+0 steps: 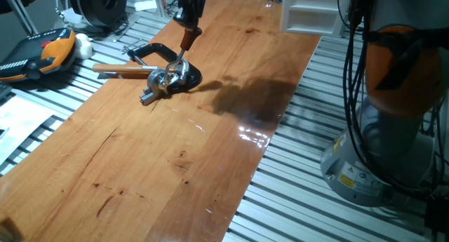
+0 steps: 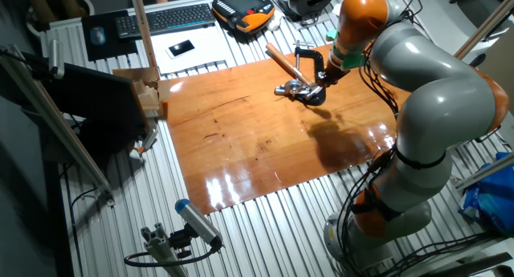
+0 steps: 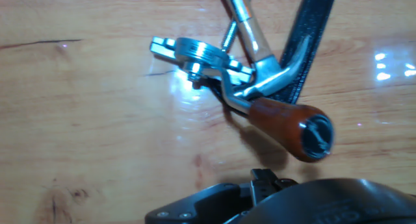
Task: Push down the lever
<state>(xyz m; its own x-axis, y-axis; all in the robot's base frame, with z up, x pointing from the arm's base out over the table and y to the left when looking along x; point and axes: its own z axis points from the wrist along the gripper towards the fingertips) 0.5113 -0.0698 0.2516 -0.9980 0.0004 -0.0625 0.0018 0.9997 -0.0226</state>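
The lever (image 1: 182, 51) is a thin shiny rod with a reddish-brown knob (image 1: 188, 38). It rises steeply from its chrome-and-black base (image 1: 172, 78) near the far end of the wooden board. My gripper (image 1: 186, 23) hangs right over the knob; its fingers look pressed together with nothing between them. I cannot tell whether it touches the knob. In the hand view the knob (image 3: 292, 130) fills the middle right, below the base (image 3: 195, 55), and my gripper (image 3: 265, 180) shows at the bottom edge. The other fixed view shows my gripper (image 2: 328, 71) beside the base (image 2: 301, 91).
A black C-shaped clamp (image 1: 151, 52) lies just behind the base, and a tan wooden tool handle (image 1: 123, 70) lies to its left. A white box (image 1: 305, 10) stands at the board's far right. Metal slats surround the wooden board (image 1: 175, 158).
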